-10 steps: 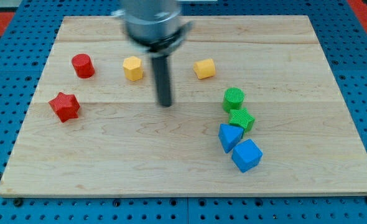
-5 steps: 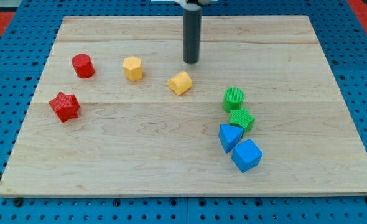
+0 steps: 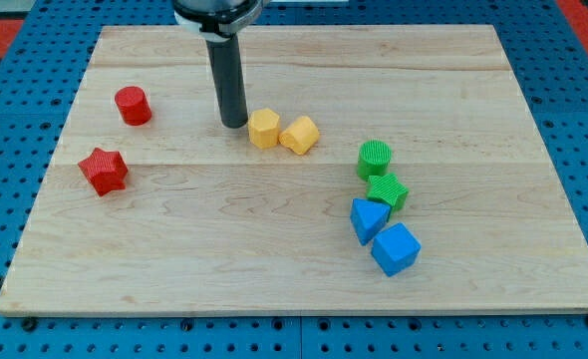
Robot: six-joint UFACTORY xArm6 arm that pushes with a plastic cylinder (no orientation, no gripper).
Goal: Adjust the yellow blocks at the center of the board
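Altogether two yellow blocks (image 3: 281,132) touching, two red, two green, two blue; my tip (image 3: 234,124) just left.

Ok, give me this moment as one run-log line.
my tip: just left of yellow hexagonal block | yellow blocks: side by side, second yellow block at its right | both near board centre

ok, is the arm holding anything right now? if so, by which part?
Nothing is held; the rod cannot grip. My tip stands on the board just to the view's left of the yellow hexagonal block, which sits beside the other yellow block.
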